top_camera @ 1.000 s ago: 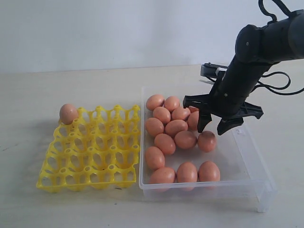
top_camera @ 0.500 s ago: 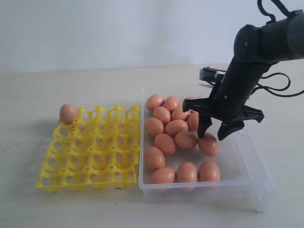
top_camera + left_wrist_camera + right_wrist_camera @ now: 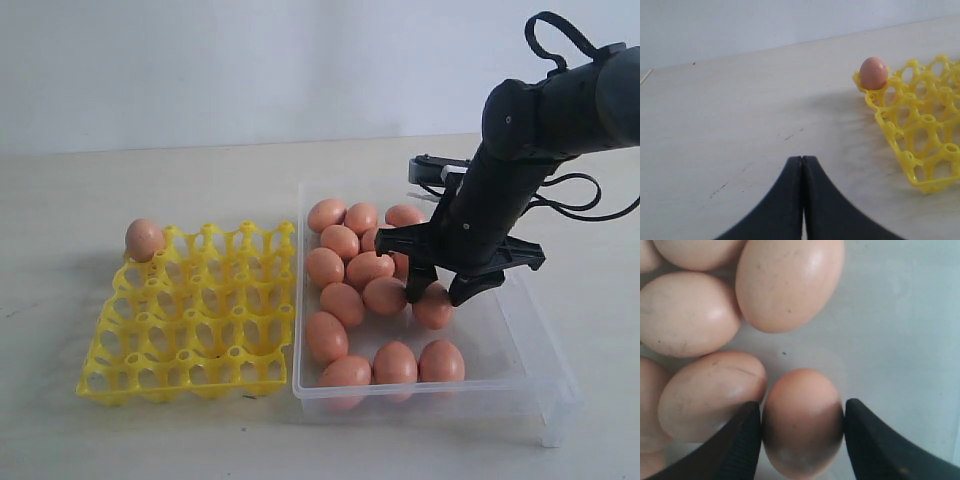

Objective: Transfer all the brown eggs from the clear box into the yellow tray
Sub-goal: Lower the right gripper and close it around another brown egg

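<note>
1. Eggs [image 3: 343, 304], smooth, oval and orange-brown, lie loose on the floor of a shallow rectangular box of clear plastic [image 3: 505, 345]. There are over a dozen, many touching one another, crowded toward the side nearest the tray.
2. One egg [image 3: 435, 312] at the edge of that crowd rests on the box floor between the two black fingers of the right gripper [image 3: 437, 296].
3. In the right wrist view this egg [image 3: 802, 422] nearly fills the gap. The jaws stand half open, with a finger close on each side. I cannot tell whether the pads touch the shell.
4. A bright yellow square plastic egg tray [image 3: 200, 320], a lattice of open cups, lies just beside the box, on its left in the exterior view.
5. A single brown egg [image 3: 144, 239] stands in the tray's far left corner cup.
6. The left gripper [image 3: 802, 165], also black, is clenched with its fingers pressed together on nothing. It points across the pale table top [image 3: 715, 125], near that corner of the tray.
</note>
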You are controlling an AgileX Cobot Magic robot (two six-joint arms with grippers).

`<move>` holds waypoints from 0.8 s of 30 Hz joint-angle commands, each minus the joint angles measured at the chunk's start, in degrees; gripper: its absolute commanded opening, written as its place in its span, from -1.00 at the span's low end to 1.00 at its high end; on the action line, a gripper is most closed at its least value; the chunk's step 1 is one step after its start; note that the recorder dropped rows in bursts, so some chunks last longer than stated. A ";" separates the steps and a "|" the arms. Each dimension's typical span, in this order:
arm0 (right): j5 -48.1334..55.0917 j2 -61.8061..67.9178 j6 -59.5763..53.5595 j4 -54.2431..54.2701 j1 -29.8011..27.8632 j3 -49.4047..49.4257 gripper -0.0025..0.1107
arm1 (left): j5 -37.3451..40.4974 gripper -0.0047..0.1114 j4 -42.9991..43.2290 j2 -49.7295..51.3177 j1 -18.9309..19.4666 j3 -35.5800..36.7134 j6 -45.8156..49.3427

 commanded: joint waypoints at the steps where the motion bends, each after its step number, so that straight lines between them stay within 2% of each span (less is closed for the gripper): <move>1: -1.17 0.82 -0.80 -2.43 -0.04 1.40 -0.10 | -0.35 -0.92 -0.19 -0.32 -0.28 -0.23 -0.32; 4: -1.69 1.31 -0.80 -3.36 -0.04 1.40 -0.10 | -0.35 -0.92 -0.19 -0.32 -0.28 -0.23 -0.32; 6: -1.59 2.30 -1.08 -3.74 -0.04 1.40 -0.19 | -0.35 -0.92 -0.19 -0.32 -0.28 -0.23 -0.32; 9: -1.48 3.23 -2.57 -3.89 0.09 1.49 -0.49 | -0.35 -0.92 -0.19 -0.32 -0.28 -0.23 -0.32; 12: -0.73 3.76 -6.57 -3.89 0.45 1.49 -0.96 | -0.35 -0.92 -0.19 -0.32 -0.28 -0.23 -0.32; 24: -1.61 -3.93 -9.64 -3.89 0.45 1.49 -0.96 | -0.35 -0.92 -0.19 -0.32 -0.28 -0.23 -0.32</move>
